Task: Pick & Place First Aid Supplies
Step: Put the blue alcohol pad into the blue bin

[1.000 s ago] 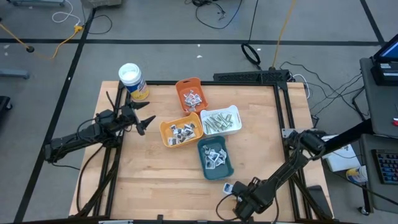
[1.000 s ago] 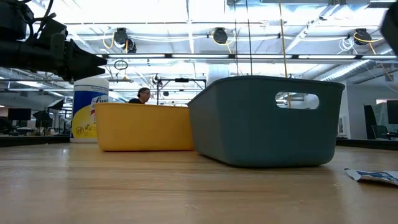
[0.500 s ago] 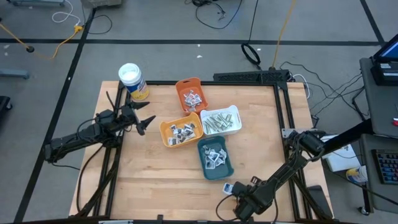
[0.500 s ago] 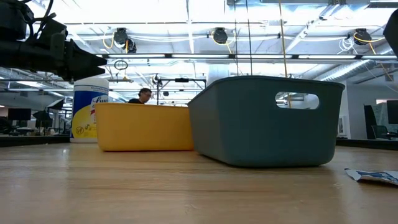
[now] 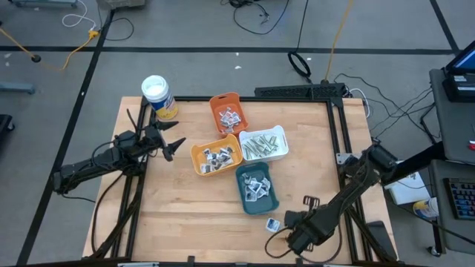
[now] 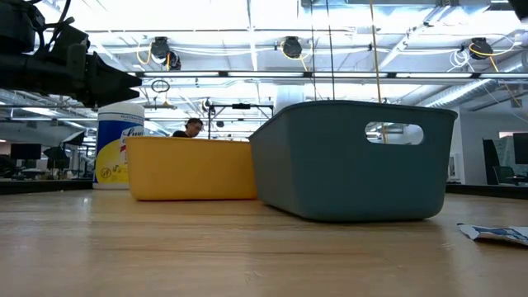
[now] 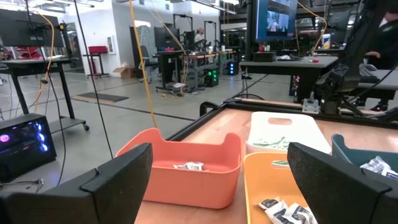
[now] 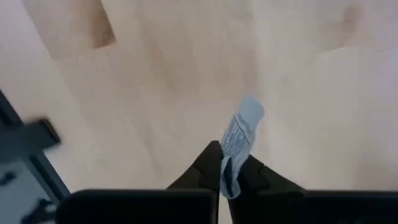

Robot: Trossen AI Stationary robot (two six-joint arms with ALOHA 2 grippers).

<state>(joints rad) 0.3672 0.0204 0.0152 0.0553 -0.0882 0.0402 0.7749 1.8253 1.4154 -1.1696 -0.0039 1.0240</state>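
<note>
A small white sachet with blue print [image 5: 272, 223] lies near the table's front edge, just in front of the teal tray [image 5: 257, 188]. My right gripper [image 5: 282, 223] is raised a little over the table, shut on another sachet. The low view shows the loose sachet's end [image 6: 495, 233] on the tabletop. More first aid supplies fill the teal, yellow-orange [image 5: 217, 157], white [image 5: 265, 144] and orange [image 5: 227, 113] trays. My left gripper [image 5: 174, 146] hovers open at the table's left, pointing at the trays, with nothing between its fingers. My right gripper pinches the held sachet's near edge [image 8: 229, 168] between its two fingertips [image 8: 210, 163]. The fingers come from the table's right, slanting down. The held sachet stands on edge and sticks out beyond the fingertips, well clear of the wood.
A white-lidded canister with a yellow label [image 5: 158, 97] stands at the far left corner. The four trays cluster at the table's middle. Bare wood [image 5: 193, 215] lies at the front left. A black frame rail [image 5: 340, 141] runs along the right edge.
My right gripper has shut on a sachet, and its wrist has swung a little toward the table's right and far side. The loose sachet has stayed about where it lay.
</note>
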